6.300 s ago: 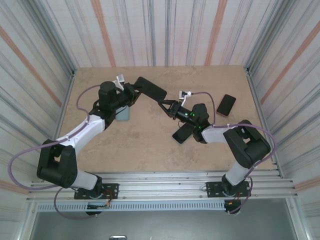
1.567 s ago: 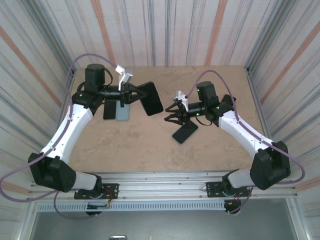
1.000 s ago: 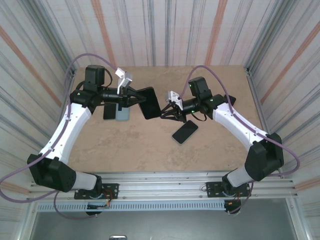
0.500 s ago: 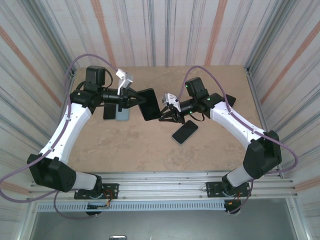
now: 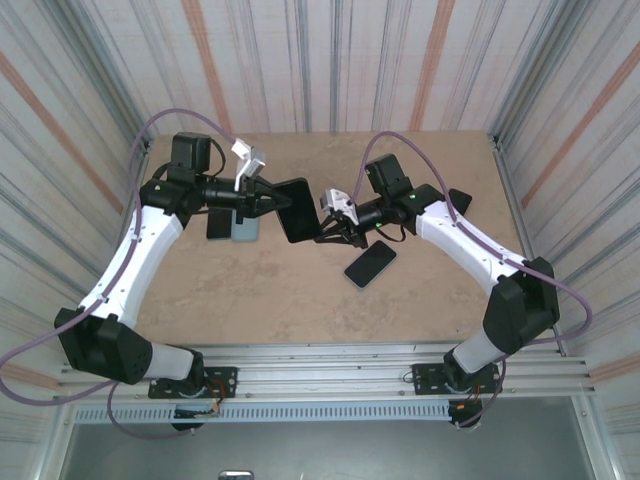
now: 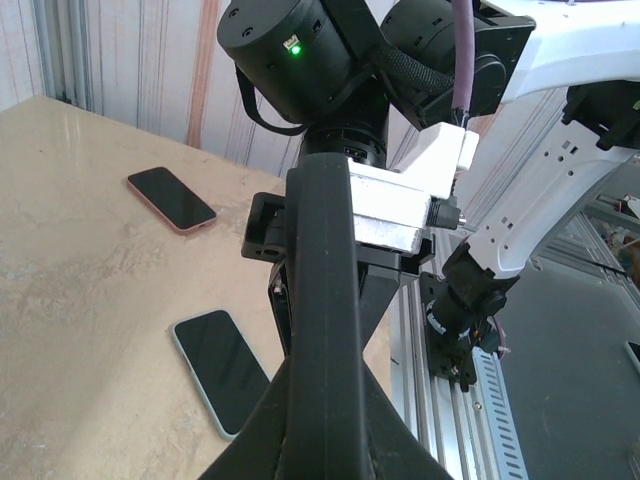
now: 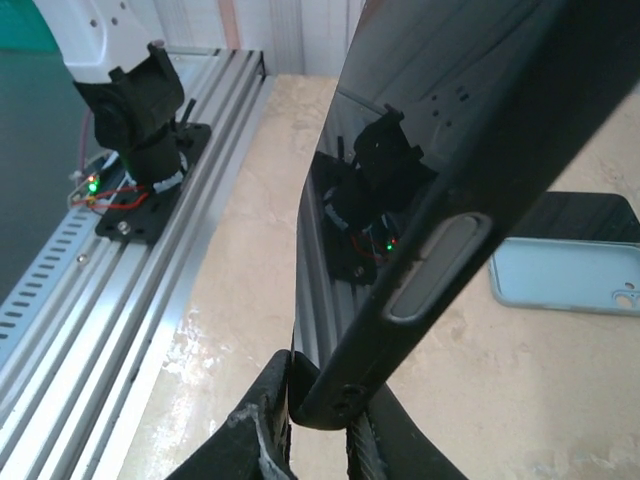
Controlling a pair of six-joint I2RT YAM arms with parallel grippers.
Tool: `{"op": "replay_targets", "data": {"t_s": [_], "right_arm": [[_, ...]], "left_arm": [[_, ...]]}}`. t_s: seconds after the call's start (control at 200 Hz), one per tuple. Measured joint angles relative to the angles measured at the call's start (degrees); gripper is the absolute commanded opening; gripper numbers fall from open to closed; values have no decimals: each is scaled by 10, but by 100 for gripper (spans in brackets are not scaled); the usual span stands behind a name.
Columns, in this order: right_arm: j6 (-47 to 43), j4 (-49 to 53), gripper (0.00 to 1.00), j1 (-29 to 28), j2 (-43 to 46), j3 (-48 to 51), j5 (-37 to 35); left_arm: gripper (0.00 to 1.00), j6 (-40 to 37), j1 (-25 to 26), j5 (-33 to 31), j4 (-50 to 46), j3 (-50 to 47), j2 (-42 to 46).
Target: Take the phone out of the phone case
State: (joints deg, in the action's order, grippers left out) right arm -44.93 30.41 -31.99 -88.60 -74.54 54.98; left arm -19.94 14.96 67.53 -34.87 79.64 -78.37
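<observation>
Striped walls (image 5: 330, 60) box in my tan table (image 5: 260, 290); above its centre my left fingers (image 5: 274, 200) clamp the cased phone (image 5: 297, 208), right fingers (image 5: 323, 231) pinching its 5 o'clock corner.

Cased phone (image 5: 297, 209) hung mid-air at centre, barring the way between left arm (image 5: 140, 250) and right arm (image 5: 465, 245). A loose phone (image 5: 370, 264) lay just below, a pale blue case (image 5: 243, 228) beneath the left arm. The table (image 5: 270, 305) lay open across its near half.
</observation>
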Motion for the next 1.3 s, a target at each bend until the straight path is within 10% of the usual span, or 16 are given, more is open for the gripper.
{"op": "replay_targets", "data": {"t_s": [1.298], "right_arm": [[71, -199, 12, -4, 26, 66, -80]], "left_arm": [[0, -54, 23, -29, -149, 125, -48]]}}
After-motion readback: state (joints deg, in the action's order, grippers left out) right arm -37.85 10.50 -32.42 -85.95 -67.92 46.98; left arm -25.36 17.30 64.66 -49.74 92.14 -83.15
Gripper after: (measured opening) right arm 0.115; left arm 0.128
